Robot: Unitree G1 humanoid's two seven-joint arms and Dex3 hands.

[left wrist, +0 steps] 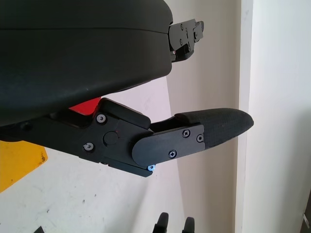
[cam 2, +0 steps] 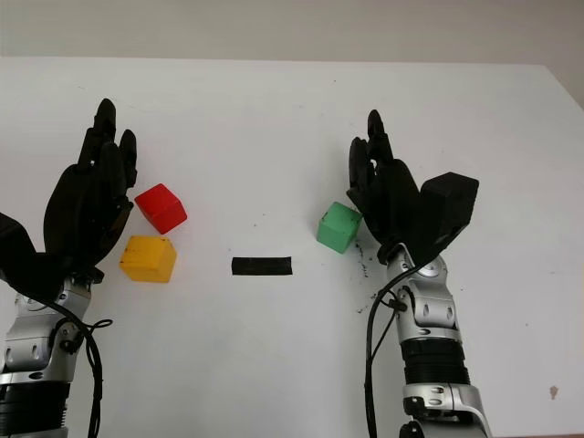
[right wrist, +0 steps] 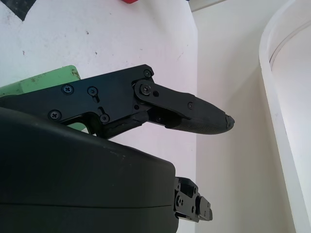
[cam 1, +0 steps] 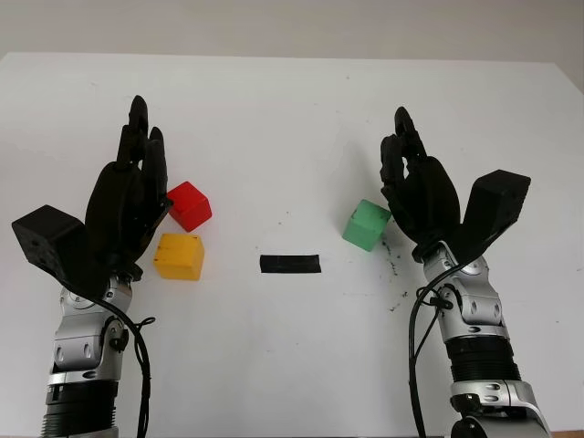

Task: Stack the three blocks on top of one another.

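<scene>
3 blocks sit apart on the white table [cam 1: 292, 109], unstacked. The red block [cam 1: 189, 205] and yellow block [cam 1: 179, 256] lie just beside the open left hand [cam 1: 128, 196], on its inner side. The green block [cam 1: 367, 224] sits just beside and below the open right hand [cam 1: 415, 187]. 1 black strip [cam 1: 290, 264] lies between the 2 hands, each holding nothing.

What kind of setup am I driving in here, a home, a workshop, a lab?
Most likely a lab test bench: a bare white table against a plain wall, a black tape mark, and just three coloured blocks, red, yellow, green.
</scene>
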